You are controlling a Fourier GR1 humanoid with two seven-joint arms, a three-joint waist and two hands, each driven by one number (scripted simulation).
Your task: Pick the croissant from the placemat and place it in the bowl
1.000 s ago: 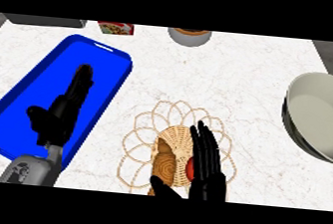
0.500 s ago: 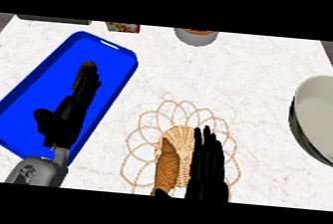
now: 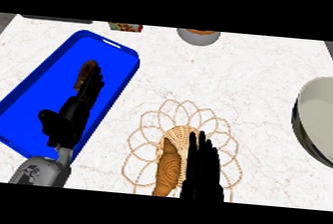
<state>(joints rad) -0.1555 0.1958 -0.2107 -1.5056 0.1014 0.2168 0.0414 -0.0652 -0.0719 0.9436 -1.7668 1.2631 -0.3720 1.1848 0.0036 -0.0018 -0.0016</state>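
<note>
The brown croissant (image 3: 169,169) lies on the tan woven placemat (image 3: 184,116) at the lower middle. My right hand (image 3: 204,170) stands over the mat with fingers straight, right beside the croissant but not covering it. The pale bowl (image 3: 331,126) sits at the right edge, partly cut off. Over the blue tray hangs my left hand (image 3: 73,111), fingers straight and holding nothing.
A blue tray (image 3: 22,106) fills the left side, with a small brown item (image 3: 88,69) near its far end. At the back edge stand a small patterned box (image 3: 125,27) and a grey cup (image 3: 199,37).
My right hand has slid down and toward the croissant, now close beside its right side. The view has shifted, so the bowl and tray sit slightly differently. The left hand stays over the tray.
</note>
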